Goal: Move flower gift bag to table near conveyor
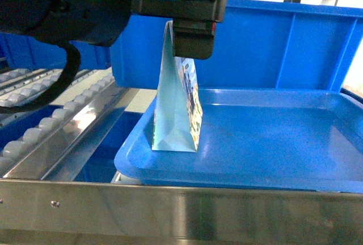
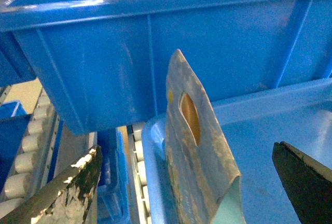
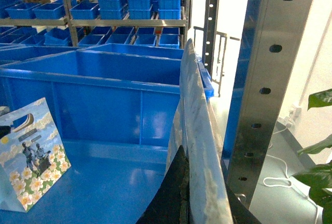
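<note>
A: Where is the flower gift bag right now?

B: Standing upright in the shallow blue tray, near the tray's left end, its base on the tray floor. Just behind it rises the wall of a deep blue bin.

A: And the left claw?

B: Over the bag's top edge in the head view. The left wrist view shows its two fingers spread apart, one on each side of the bag's handle cutout, neither touching the paper.

A: The conveyor?

B: Its white rollers run between shiny rails left of the tray; a steel rail crosses in front.

A: The right claw?

B: Pressed together on a clear plastic sheet hanging off the tray's right end. From there the bag's flower-printed face shows at the far left, with shelves of blue bins behind.
</note>
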{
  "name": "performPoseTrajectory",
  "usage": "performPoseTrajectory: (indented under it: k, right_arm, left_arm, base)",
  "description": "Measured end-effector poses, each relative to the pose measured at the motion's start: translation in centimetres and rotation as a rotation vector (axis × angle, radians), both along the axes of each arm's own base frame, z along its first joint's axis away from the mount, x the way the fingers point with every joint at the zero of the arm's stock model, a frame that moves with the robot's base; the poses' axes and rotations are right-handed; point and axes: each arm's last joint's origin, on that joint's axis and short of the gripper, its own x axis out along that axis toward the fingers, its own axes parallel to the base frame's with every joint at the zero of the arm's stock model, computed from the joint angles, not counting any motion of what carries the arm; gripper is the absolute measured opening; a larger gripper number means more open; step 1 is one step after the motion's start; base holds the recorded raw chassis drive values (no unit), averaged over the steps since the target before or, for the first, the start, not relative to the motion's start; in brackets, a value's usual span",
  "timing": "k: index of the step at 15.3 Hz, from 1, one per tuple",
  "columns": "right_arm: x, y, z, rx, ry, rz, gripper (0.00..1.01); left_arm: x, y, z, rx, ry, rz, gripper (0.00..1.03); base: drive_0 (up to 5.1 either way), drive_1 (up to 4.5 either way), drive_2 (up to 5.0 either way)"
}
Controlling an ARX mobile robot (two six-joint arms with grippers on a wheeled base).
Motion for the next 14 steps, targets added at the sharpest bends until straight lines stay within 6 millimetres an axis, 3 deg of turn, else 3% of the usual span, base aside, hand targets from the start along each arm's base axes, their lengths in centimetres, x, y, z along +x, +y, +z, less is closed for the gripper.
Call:
performPoseTrajectory:
  k: [6,14]
  right_arm:
    - [0.0,0.0,0.0,0.000,0.000,0.000,0.02]
    - [0.0,0.0,0.0,0.000,0.000,0.000,0.02]
  left_arm:
    - [1.7,-0.2,-2.6,0.001,0.069,0.060,0.96]
    - [2.2,-0.4,-3.0,-0.009,0.084,0.060,0.09]
  base:
    - [0.0,0.00,0.0]
    - [0.0,0.00,0.0]
